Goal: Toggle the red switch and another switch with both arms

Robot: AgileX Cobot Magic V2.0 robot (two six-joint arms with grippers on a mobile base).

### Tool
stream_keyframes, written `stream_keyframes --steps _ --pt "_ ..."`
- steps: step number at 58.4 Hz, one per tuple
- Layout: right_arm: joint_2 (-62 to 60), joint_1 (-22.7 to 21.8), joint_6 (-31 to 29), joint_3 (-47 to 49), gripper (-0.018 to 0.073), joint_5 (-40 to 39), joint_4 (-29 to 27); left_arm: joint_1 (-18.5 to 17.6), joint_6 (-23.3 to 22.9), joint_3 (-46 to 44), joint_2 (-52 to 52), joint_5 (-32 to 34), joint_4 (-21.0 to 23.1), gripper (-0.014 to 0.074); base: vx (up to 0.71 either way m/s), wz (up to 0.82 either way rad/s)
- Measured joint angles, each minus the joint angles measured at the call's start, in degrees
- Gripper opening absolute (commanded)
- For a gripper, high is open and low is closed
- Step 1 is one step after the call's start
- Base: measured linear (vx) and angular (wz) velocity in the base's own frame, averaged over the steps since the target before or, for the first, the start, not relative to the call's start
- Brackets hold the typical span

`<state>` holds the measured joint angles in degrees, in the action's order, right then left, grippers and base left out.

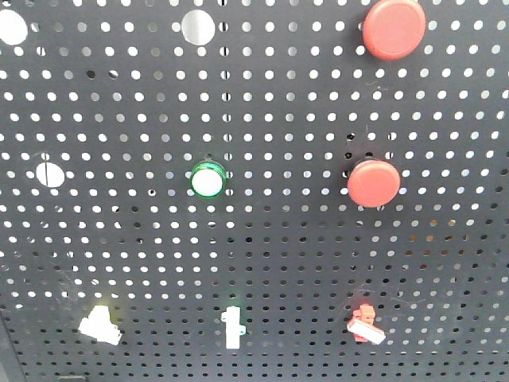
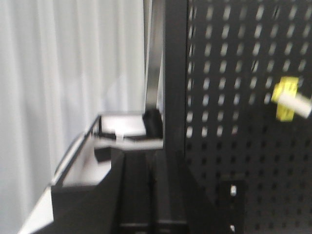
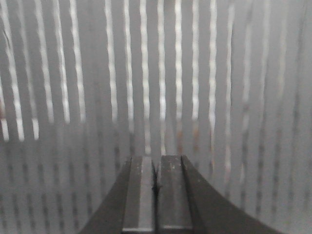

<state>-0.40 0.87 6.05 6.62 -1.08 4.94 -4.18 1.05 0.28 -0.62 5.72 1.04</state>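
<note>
- Exterior front-facing view puts the red switch (image 1: 366,325) low on the pegboard (image 1: 278,239), toward its lower right corner. The pale yellow-white switch (image 1: 99,325) sits toward the lower left corner, and neither of my arms shows there.
- My right jaws are pressed together with nothing between them. The right wrist view gives only smeared streaks of board, with no red switch in it, so I judge I am aiming blind. A misjudged reach could hit bare board, or the round red button (image 1: 373,183) above the switch.
- In the left wrist view the pale switch (image 2: 291,100) stands out from the board at the right, lever pointing outward. The dark shape at the bottom is too blurred — I cannot tell whether my left jaws are apart or together.
- The board's dark frame (image 2: 175,87) lies close by in that view, so a sideways sweep could catch on it.
- A green-based toggle (image 1: 232,326) sits between the two targets — drifting inward would flip the wrong one.
- Both levers are tiny against my blocky jaws, so a glancing push may slip off or leave a lever half thrown.
- Containers: none I can confirm. A pale open shape (image 2: 85,156) beyond the board's left edge is too blurred to tell its contents.
</note>
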Motion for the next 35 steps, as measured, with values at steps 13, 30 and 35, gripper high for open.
stream_keyframes --steps 13,30,35 --pt "15.51 0.00 -1.47 26.33 -0.0006 17.10 0.73 0.00 5.71 -17.61 9.33 -7.39 0.00 0.0003 0.00 0.00" --pt "31.72 0.00 -1.77 39.71 -0.0006 26.02 -5.40 0.00 6.09 -29.40 25.27 -8.23 0.00 0.0003 0.00 0.00" --pt "33.38 0.00 -3.21 39.73 -0.0006 27.12 -9.41 -0.08 3.87 -29.95 25.88 -7.27 0.00 0.0003 0.00 0.00"
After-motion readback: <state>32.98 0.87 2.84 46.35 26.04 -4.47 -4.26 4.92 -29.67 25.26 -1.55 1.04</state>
